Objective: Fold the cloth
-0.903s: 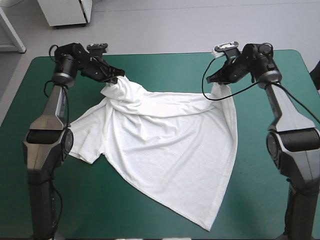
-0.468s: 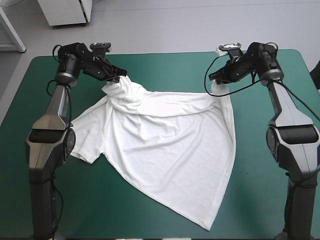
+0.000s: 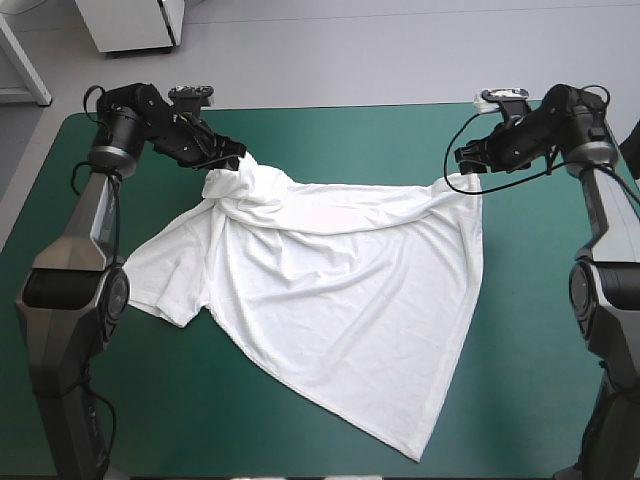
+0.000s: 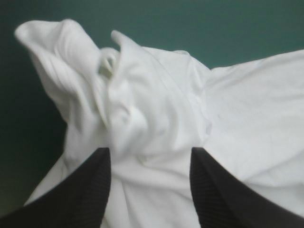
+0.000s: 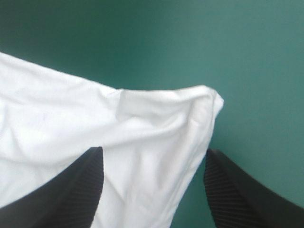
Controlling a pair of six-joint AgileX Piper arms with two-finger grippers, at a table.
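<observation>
One white T-shirt (image 3: pixel 330 290) lies on the middle of the teal-green cover (image 3: pixel 330 130), spread out but not square: its far edge runs between the two arms, one sleeve (image 3: pixel 160 290) points toward the table's left edge, and a long pointed tip reaches close to the near edge. The far left corner is gathered into a twisted, several-layered bunch; the far right corner lies thin and nearly flat. The left gripper (image 3: pixel 232 158) stands over the bunch with its black fingers (image 4: pixel 85 190) apart, holding nothing, cloth showing between and ahead of them. The right gripper (image 3: pixel 468 168) is likewise spread wide over the right corner, which lies between its fingers (image 5: pixel 76 190) and a little ahead; it grips nothing either. Whether any fingertip touches the fabric cannot be told. Judged risks are as follows. First, a fold made from this lie would come out skewed, because the garment sits diagonally and its left side is doubled under. Second, closing on the bunch could catch an uneven number of layers, so a lift would drag the twist along and set creases. Third, the right corner offers only a narrow edge; a shallow pinch there could slip free under the weight of the cloth. Fourth, any pull toward the near side could carry the pointed tip over the table's edge. Flattening the bunch first appears the prudent course
</observation>
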